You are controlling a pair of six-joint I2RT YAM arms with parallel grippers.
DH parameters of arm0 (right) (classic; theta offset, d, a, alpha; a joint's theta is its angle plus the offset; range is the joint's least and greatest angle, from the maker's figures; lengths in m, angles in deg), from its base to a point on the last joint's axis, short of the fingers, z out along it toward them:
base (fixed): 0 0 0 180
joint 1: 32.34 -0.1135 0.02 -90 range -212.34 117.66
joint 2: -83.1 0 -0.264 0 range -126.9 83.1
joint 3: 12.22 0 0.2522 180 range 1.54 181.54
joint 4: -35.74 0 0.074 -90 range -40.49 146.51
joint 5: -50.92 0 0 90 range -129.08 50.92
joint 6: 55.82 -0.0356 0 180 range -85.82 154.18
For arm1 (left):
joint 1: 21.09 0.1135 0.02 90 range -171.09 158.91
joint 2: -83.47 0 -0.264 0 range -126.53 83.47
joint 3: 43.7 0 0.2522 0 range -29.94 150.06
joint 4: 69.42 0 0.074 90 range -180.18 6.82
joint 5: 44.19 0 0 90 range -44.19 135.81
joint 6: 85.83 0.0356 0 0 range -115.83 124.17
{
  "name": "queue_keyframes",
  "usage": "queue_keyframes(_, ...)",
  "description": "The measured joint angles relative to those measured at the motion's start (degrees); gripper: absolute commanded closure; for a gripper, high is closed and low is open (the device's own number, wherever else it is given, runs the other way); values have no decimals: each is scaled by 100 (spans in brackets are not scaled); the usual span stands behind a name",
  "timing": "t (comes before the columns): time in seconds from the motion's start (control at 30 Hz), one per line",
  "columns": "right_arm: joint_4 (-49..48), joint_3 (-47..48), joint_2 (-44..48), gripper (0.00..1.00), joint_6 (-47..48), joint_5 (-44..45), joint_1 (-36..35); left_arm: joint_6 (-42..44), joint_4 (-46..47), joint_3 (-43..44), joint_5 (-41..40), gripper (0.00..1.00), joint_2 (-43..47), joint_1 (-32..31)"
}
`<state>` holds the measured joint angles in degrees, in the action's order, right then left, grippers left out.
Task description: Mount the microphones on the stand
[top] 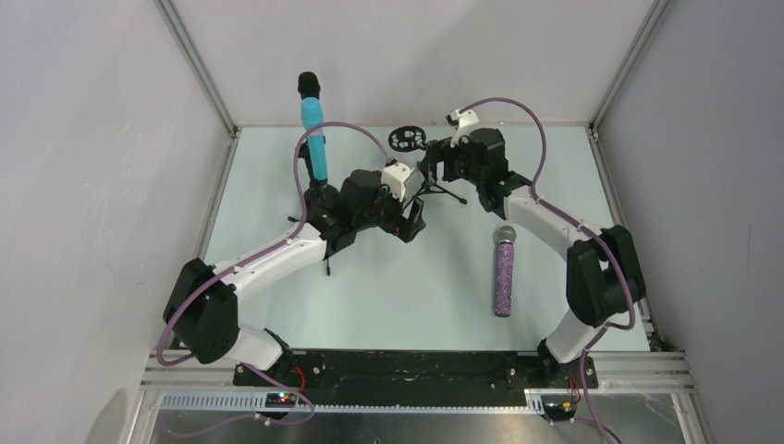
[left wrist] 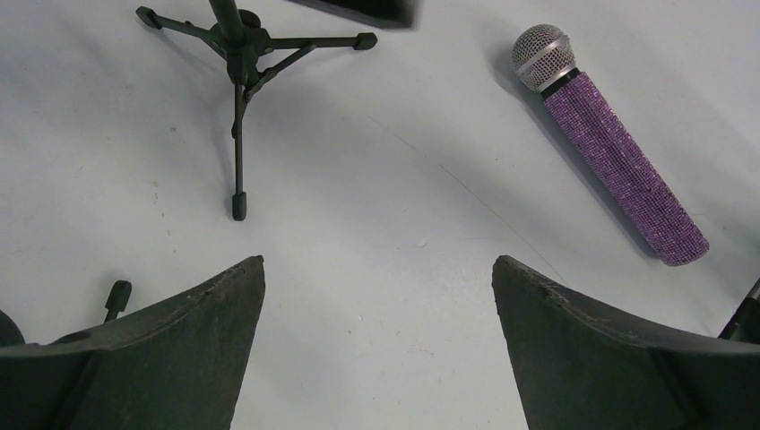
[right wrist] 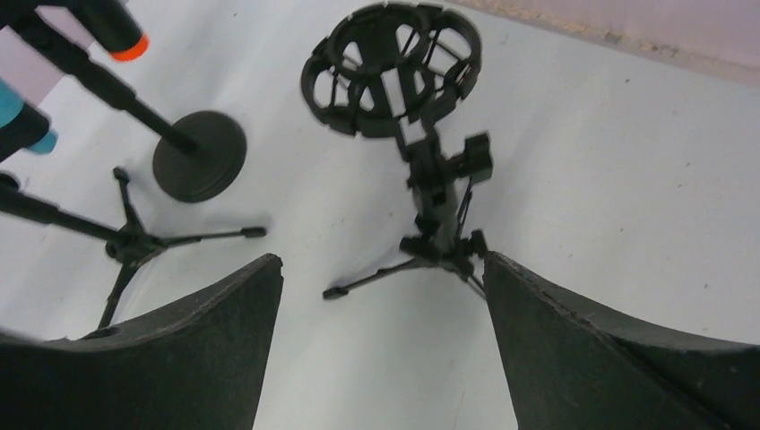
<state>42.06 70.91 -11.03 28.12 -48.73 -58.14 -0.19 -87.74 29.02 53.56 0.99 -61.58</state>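
Note:
The cyan-blue microphone stands upright in a stand at the back left; its lower end shows in the right wrist view. The glittery purple microphone with a silver mesh head lies flat on the table at the right, also in the left wrist view. The black microphone's orange-red end sits in a stand with a round base. A tripod stand with an empty ring-shaped shock mount stands at the back middle. My left gripper is open and empty. My right gripper is open and empty, close to the shock mount stand.
A small black tripod stands just ahead of the left gripper. Another tripod's legs spread on the table to the left of the right gripper. White walls with metal frame rails enclose the table.

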Motion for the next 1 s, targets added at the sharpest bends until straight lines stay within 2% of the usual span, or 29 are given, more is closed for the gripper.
queue_keyframes(0.23,109,951,-883,17,57,339,-13,35,-9,0,-2,0,0,0)
queue_keyframes(0.43,599,1893,-1735,25,162,490,-57,44,-11,0,-4,0,2,0)
queue_keyframes(0.63,1029,2197,-2020,45,210,507,-72,50,-13,0,-7,0,2,0)
queue_keyframes(0.8,1078,2194,-2020,75,317,466,-59,50,-13,0,-7,0,2,0)
queue_keyframes(0.87,1099,2194,-2020,84,339,446,-55,50,-13,0,-4,0,2,0)
queue_keyframes(1.0,1104,2170,-2000,93,378,442,-59,50,-13,0,-7,0,4,0)
